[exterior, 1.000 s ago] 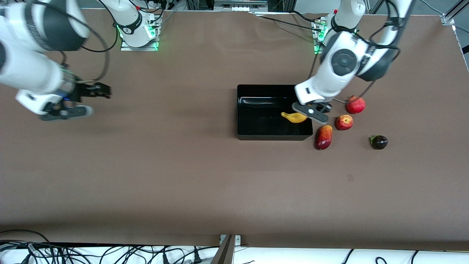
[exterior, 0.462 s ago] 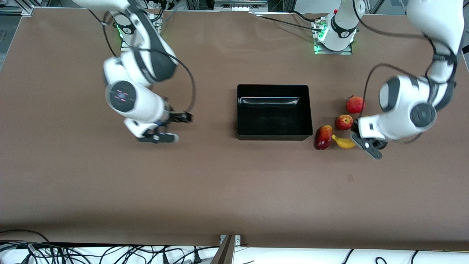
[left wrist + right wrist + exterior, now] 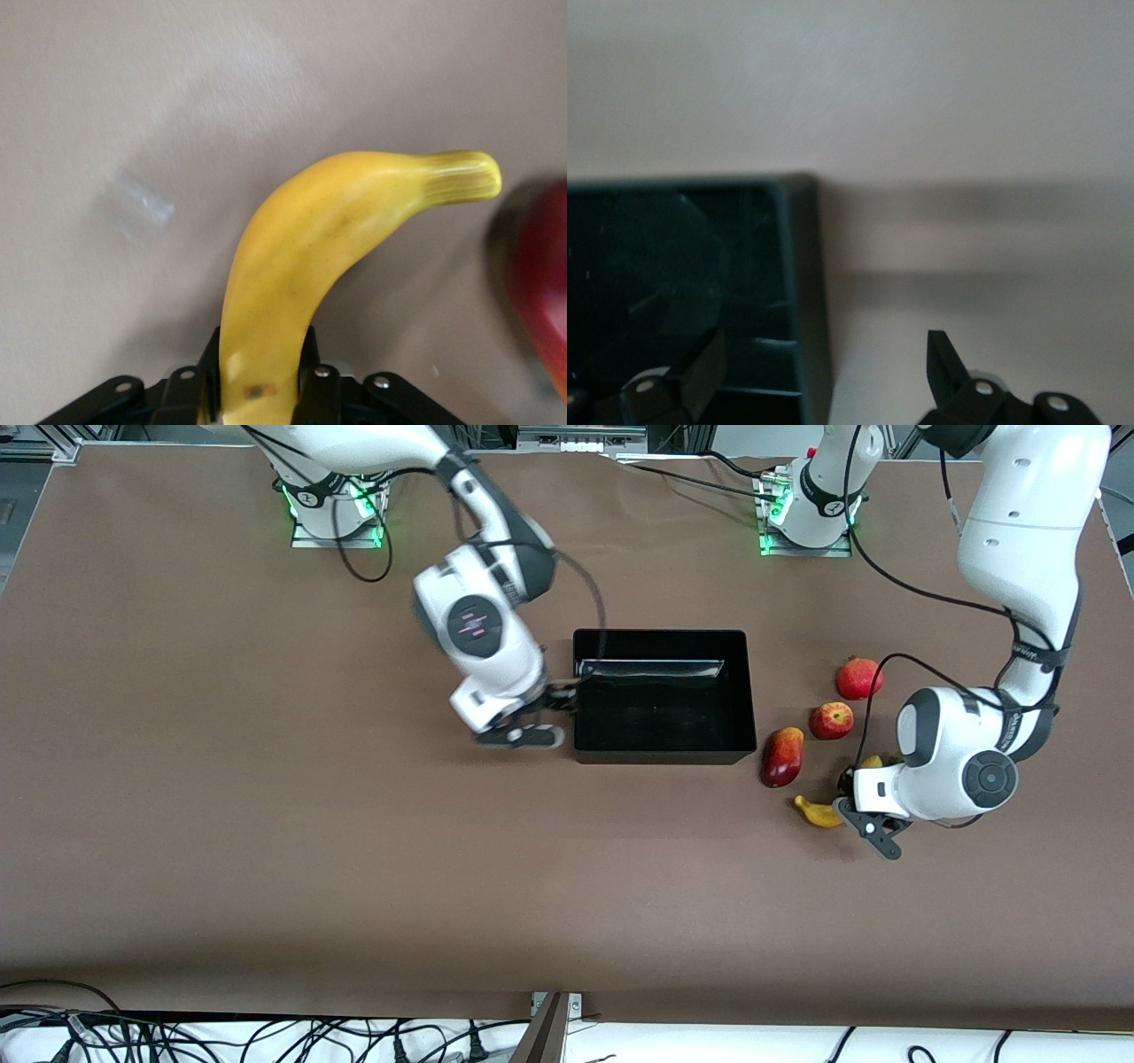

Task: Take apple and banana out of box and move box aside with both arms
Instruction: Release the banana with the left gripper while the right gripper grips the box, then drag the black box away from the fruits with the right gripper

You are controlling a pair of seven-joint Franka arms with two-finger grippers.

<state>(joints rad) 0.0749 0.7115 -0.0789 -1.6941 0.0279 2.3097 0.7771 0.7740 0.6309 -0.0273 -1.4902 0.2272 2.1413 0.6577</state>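
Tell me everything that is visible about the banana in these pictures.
The banana is curved, smooth and yellow, with a ribbed, slightly greenish stem end and a small dark speck near the gripped part. It looks like plastic or wax. The left gripper is shut on the banana's middle; the left wrist view shows its black fingers pressing both sides. The stem end sticks out over the brown table, low above or on it, nearer to the front camera than the red-yellow mango. It touches no other fruit.
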